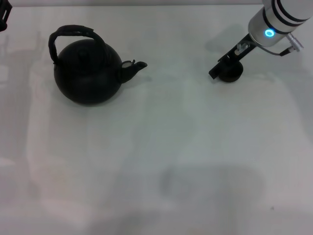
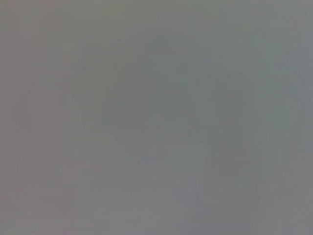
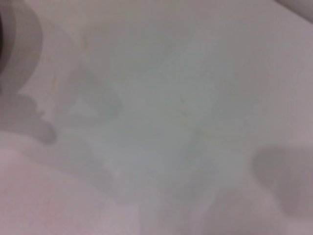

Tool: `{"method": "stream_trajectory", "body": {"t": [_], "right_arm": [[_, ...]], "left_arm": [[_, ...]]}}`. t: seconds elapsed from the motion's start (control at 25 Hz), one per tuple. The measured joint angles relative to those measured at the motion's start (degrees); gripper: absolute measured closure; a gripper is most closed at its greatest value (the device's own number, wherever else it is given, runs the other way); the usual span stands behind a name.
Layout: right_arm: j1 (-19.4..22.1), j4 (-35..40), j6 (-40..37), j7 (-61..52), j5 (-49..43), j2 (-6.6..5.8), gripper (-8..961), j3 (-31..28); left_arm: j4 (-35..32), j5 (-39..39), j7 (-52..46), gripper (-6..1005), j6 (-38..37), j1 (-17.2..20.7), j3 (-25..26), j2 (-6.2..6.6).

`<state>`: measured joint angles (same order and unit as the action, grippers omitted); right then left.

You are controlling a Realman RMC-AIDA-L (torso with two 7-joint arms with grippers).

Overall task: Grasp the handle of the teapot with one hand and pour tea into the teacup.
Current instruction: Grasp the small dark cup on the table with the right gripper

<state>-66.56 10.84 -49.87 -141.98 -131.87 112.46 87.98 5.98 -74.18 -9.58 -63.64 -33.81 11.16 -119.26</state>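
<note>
Teapot [image 1: 87, 73] sits on the desk [image 1: 161, 161], far left from my head camera, upright, spout [image 1: 133, 68] pointing toward the right side. Lid on. The handle [image 1: 73, 35] arches over the body and stands up, nothing touching it.

Right arm [image 1: 279, 19] comes in from the far right corner, blue ring light lit on the wrist. Right gripper [image 1: 226, 66] is down at the teacup [image 1: 230, 72], which stands on the desk well right of the teapot, roughly level with the spout. Gripper overlaps the cup's far-left rim in my head view; I can't tell whether it's touching or just above. Jaws state: can't tell, dark fingers merge with the dark cup.

Left gripper [image 1: 3, 19] is only a dark sliver at the far left edge of the head view, well clear of the teapot. Jaws: can't tell.

Left wrist camera gives me flat grey, nothing readable. Right wrist camera shows pale desk surface with soft shadows and a blurred curved dark shape at one edge; can't identify it.

Teapot and cup well apart, bare desk between them.
</note>
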Motion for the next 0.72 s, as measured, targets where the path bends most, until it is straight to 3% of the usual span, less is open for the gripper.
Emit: {"method": "stream_trajectory", "body": {"t": [0.72], "right_arm": [[0.74,1.43,-4.48,-0.56,-0.52,-1.1,154,0.25]], "left_arm": [[0.09,0.09,0.0,121,-2.79,0.16,0.0,0.0]]}}
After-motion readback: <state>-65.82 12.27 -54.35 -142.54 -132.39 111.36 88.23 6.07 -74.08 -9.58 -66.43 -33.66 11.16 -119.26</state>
